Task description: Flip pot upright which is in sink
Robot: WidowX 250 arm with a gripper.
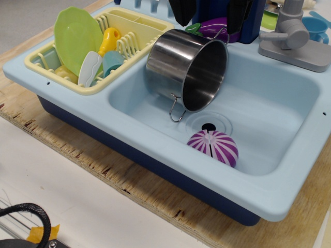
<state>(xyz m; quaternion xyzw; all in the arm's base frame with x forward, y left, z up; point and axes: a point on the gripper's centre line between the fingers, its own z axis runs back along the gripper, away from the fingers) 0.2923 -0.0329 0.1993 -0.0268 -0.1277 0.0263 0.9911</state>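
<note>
Pale, off-white worktop [62,191] across the lower left of the frame, with a raw plywood board [77,150] laid on it, edges chipped and splintered. No brand, label or legible writing anywhere.

Filling most of the frame on that board: light blue sink [289,170] on a dark blue base, round drain hole near the basin's centre. Grey faucet [292,39] at upper right on the sink's back rim.

In the basin, centre-top of the frame: shiny steel pot [178,64], tilted on its side, mouth open toward the lower right, one wire loop handle dangling at its lower rim, the other up at the top edge.

Upper left: yellow dish rack [132,31] seated in the sink's side compartment, carrying a green plate [76,36] and small utensils.

Lower centre of the basin, just beside the drain: purple-and-white striped ball [213,147].

Top centre, dark end effector [207,13] cropped by the frame edge, at the pot's upper rim; fingers wide apart.

Lower left corner: black cable [31,217] with a scrap of yellow tape.
</note>
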